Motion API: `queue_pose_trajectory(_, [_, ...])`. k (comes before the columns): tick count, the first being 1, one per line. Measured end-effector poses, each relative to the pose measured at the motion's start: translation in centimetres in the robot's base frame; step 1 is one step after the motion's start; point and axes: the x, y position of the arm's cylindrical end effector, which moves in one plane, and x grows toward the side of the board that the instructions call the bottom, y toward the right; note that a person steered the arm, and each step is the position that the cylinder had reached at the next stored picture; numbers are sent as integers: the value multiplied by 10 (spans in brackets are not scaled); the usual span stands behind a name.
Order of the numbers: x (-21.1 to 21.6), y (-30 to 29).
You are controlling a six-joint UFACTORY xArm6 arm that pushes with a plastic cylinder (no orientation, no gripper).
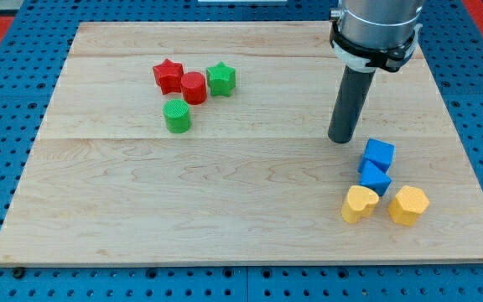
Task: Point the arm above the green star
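Green star (221, 79): small, five-pointed, flat on board, touching red cylinder (194, 87); my tip (340, 139) well apart, rightward; no pincer fitted

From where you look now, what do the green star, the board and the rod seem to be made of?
Green star: probably plastic, matte; its colour is even and the sides look faintly ribbed, maybe printed.
Board: pale wood, smooth; grain lines and plank seams run across it.
Rod, ending in my tip at the view's right, far from the star: dark and dull, rubber or plastic; I cannot tell which.
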Motion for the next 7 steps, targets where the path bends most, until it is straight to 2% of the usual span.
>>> queue_pose_trajectory(4, [-11, 5])
queue_pose_trajectory(5, [-107, 38])
queue_pose_trajectory(6, [-168, 49])
queue_pose_trajectory(7, [-216, 32])
